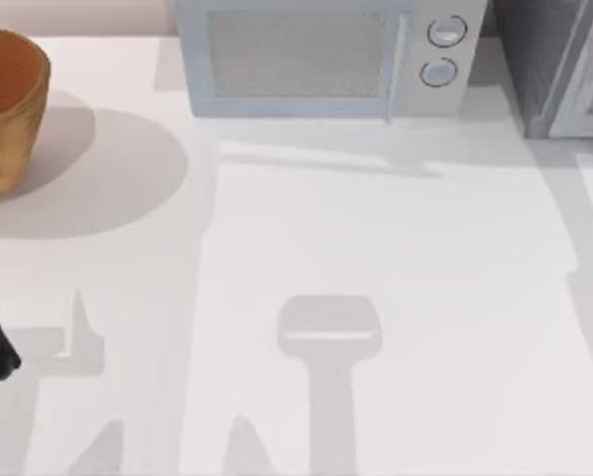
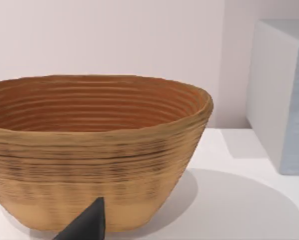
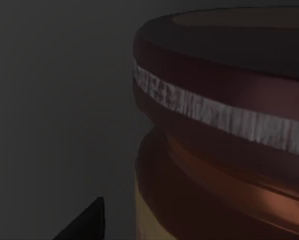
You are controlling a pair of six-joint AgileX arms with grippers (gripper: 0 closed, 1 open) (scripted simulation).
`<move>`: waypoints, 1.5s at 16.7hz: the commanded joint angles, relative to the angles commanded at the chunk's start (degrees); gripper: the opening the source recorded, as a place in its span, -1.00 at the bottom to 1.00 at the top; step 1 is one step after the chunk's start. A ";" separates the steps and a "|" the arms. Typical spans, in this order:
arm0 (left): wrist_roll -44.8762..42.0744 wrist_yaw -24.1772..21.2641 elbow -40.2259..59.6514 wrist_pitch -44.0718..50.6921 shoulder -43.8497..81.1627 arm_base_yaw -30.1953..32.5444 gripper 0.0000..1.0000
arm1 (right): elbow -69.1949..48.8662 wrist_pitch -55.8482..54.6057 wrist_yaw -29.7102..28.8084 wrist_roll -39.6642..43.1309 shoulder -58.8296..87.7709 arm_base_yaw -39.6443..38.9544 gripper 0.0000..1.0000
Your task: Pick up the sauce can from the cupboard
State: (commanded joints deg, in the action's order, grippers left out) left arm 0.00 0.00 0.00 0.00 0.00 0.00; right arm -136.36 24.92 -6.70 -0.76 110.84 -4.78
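Right wrist cam is super close to the sauce can right now: dark maroon lid, red rim bands with a pale strip between them, and a hint of tan label lower down. It's sitting in dim grey surroundings, which I take to be the inside of the cupboard, over at the far right of the counter. One dark finger of my right hand pokes into that view, apart from the can, but I honestly can't tell how far that hand is spread.

My read on handling: rigid metal cylinder, probably decent weight if full, smooth sides so a bit slippery. I'd pinch it across the label, below those rim bands, and squeeze square so it doesn't twist out.

Left arm is parked at the counter's left edge, its hand pointed at the woven basket; can't tell its spread either. Microwave sits at the back.
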 joint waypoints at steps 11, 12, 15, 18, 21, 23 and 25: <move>0.00 0.00 0.00 0.00 0.00 0.00 1.00 | -1.26 0.30 0.08 0.00 0.95 0.09 0.10; 0.00 0.00 0.00 0.00 0.00 0.00 1.00 | -1.26 0.30 0.08 0.00 0.95 0.09 -0.06; 0.00 0.00 0.00 0.00 0.00 0.00 1.00 | -1.26 0.30 0.08 0.00 0.95 0.09 -0.51; 0.00 0.00 0.00 0.00 0.00 0.00 1.00 | -1.26 0.30 0.08 0.00 0.95 0.09 -0.96; 0.00 0.00 0.00 0.00 0.00 0.00 1.00 | -1.26 0.30 0.08 0.00 0.95 0.09 -1.00; 0.00 0.00 0.00 0.00 0.00 0.00 1.00 | -1.26 0.30 0.08 0.00 0.95 0.09 -1.00; 0.00 0.00 0.00 0.00 0.00 0.00 1.00 | -1.26 0.30 0.08 0.00 0.95 0.09 -1.00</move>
State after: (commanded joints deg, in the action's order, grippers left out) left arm 0.00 0.00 0.00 0.00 0.00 0.00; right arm -137.62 25.23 -6.62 -0.75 111.80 -4.69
